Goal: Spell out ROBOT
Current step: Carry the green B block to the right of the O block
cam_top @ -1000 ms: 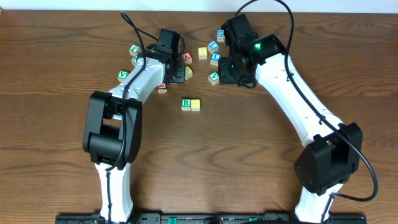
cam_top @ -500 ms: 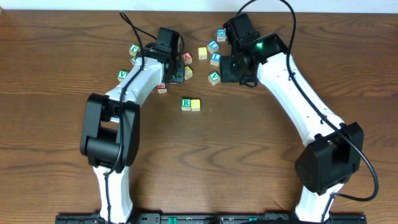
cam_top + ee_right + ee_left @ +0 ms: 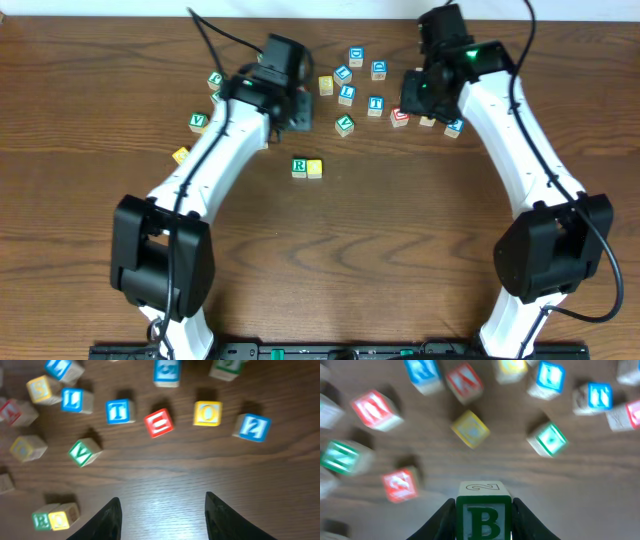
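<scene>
Green-bordered B cube sits clamped in left end effector; right end effector spread open.

Wooden B cube, painted face; table dark woodgrain, probably laminate, slight sheen.

We see our left gripper clamped on the green-bordered B cube, one finger against each side. Beyond it, a yellow cube, a green-faced cube and red cubes lie blurred on the desk.
</scene>
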Available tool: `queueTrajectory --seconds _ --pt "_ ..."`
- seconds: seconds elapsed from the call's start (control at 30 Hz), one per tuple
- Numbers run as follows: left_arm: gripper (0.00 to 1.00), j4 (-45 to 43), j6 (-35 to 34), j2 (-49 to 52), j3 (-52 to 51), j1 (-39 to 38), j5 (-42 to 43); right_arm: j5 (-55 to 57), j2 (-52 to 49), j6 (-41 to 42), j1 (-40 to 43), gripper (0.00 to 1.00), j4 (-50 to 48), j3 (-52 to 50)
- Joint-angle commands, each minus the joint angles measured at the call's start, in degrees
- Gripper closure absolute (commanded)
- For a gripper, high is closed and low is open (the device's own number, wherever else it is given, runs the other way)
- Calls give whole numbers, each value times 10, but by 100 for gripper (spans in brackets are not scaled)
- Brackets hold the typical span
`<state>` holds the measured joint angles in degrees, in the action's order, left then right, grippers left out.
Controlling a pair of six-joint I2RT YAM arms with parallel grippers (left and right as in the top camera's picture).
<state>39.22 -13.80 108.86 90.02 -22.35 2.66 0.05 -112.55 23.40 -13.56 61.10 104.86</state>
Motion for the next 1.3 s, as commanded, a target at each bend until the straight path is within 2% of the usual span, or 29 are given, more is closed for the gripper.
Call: queueTrajectory --seconds 0.0,0.27,0.63,1.27 --pt "68 16 -54 -4 -3 -35 -5 7 -2 -8 20 52 4 11" --pt "68 21 -88 10 -3 -90 -26 -20 -2 -8 38 52 5 11" --pt "68 33 -116 65 -3 -95 -29 -19 -2 -14 37 50 9 11" --pt "68 29 -146 73 -10 -109 -33 -19 -2 -14 37 49 11 11"
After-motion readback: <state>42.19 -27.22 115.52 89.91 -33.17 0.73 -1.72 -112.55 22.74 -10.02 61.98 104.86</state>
